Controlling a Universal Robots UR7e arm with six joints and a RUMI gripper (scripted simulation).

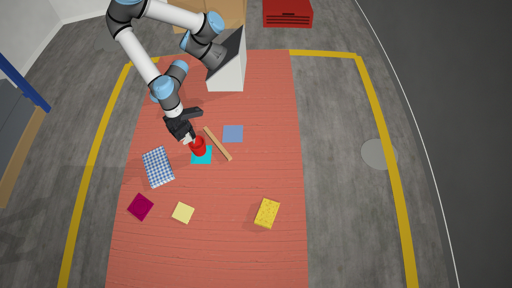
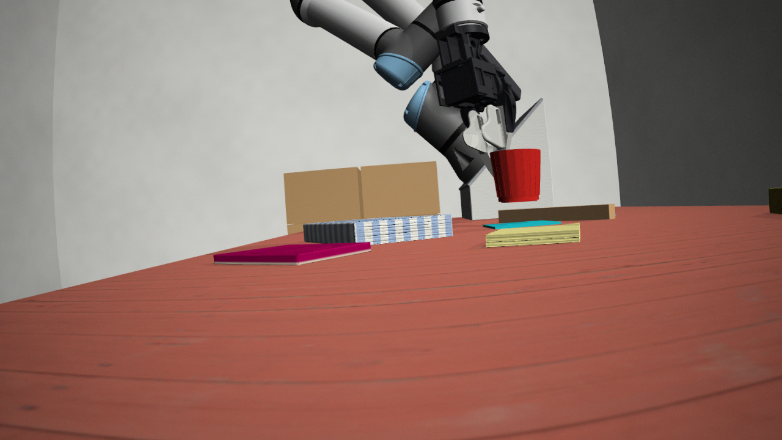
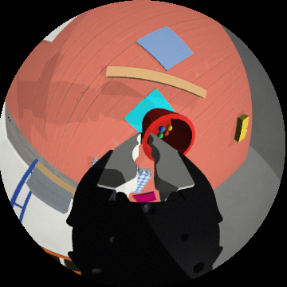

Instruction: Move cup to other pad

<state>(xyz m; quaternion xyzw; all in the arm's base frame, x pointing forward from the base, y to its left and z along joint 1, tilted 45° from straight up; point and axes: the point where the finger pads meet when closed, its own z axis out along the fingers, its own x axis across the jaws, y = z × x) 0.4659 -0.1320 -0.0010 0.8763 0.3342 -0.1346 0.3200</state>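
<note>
Fingers pinched narrow on the rim of the red cup (image 2: 515,175), one inside the wall and one outside, gripper (image 1: 187,139) tilted down from the upper left of the top view. Cup upright and hanging in the air, well above the counter (image 2: 382,339) in the exterior view, with its base off every surface. Marbles (image 3: 164,131) clustered at the cup's bottom in the wrist view: blue, orange, green and red. Directly under the cup in the top view, a cyan pad (image 1: 201,156), near the frame's middle. Just right of the cup, a tan wooden rail (image 1: 217,143) lying diagonally, apart from the cup. Beyond the rail, further right and up, a pale blue pad (image 1: 232,133). Left of the cyan pad, a blue checked cloth (image 1: 157,166). Across the lower part of the top view, a magenta coaster (image 1: 140,206), a pale yellow block (image 1: 183,212) and a yellow sponge (image 1: 267,213), all well apart from the cup.
</note>
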